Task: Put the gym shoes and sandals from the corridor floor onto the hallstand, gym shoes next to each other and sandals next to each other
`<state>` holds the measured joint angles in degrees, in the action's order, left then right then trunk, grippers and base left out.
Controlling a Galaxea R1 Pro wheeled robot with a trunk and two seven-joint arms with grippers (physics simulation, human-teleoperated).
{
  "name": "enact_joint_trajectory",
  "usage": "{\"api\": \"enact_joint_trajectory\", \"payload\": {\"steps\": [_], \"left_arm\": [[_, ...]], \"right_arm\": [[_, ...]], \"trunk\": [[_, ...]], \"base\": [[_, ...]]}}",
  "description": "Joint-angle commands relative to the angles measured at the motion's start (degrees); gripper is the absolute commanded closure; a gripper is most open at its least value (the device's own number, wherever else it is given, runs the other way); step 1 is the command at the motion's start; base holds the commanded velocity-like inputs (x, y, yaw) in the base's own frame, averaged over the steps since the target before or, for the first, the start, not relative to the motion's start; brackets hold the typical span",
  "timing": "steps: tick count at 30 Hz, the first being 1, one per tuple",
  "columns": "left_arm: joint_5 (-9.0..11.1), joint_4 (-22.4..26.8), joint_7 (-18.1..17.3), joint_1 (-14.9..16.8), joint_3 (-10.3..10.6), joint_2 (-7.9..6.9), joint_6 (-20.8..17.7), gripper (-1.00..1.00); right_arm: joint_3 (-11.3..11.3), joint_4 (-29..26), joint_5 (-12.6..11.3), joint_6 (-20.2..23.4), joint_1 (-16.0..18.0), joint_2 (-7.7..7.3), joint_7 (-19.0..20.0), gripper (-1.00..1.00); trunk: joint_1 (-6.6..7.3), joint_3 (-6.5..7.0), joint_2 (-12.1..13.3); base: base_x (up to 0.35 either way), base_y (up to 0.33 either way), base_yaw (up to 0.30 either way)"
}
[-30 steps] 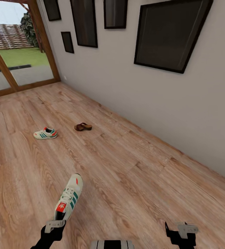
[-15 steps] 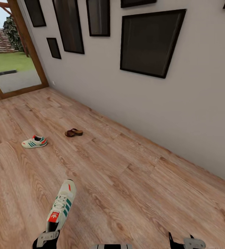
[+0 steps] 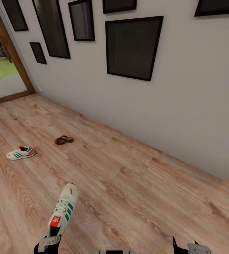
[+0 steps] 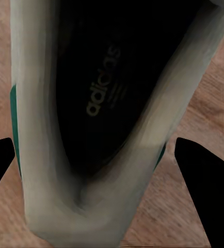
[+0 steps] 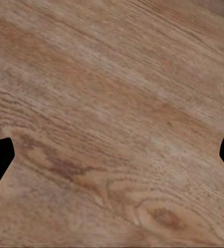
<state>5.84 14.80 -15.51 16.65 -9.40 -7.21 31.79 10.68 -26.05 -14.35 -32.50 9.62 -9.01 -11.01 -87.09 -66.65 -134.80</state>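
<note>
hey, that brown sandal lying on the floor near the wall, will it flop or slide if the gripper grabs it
The dark brown leather sandal looks thick-soled with a raised heel, but probably light. Its strap may flex when pinched. On the smooth wood-grain plank floor it would likely slide, not tip.

Gym shoe A (image 3: 62,211): white/cream lace-up, green side stripes, red tongue label, red mark near the toe. Held at the heel in the left gripper (image 3: 47,243), toe pointing away from the robot, above the corridor floor (image 3: 135,190). In the left wrist view its dark insole with printed brand lettering (image 4: 104,77) faces the camera, the heel sitting between the jaws.

Gym shoe B (image 3: 20,152): same colours, upright on the floor, far left, side-on.

Sandal (image 3: 63,139): dark brown, with a raised heel, on the floor nearer the wall, apart from shoe B.
</note>
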Motion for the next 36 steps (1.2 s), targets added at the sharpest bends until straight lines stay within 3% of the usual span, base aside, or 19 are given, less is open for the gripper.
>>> {"api": "enact_joint_trajectory", "payload": {"steps": [1,25,36], "left_arm": [[0.54,-0.03,-0.66,0.02,-0.10,-0.01,0.03,1.00],[0.49,-0.10,-0.58,-0.04,-0.09,0.06,0.06,1.00],[0.49,-0.21,-0.59,-0.04,-0.10,0.00,0.11,1.00]], "right_arm": [[0.48,0.04,-0.41,-0.18,0.05,-0.05,-0.33,-1.00],[0.57,0.04,-0.49,-0.19,0.05,0.05,-0.36,-1.00],[0.57,0.04,-0.50,-0.19,0.05,0.05,-0.40,-1.00]], "trunk": [[0.03,0.02,-0.02],[0.03,0.31,-0.02],[0.03,0.31,-0.02]], "base": [[-0.181,-0.174,-0.243],[-0.124,-0.246,-0.291],[-0.050,-0.053,-0.300]]}}
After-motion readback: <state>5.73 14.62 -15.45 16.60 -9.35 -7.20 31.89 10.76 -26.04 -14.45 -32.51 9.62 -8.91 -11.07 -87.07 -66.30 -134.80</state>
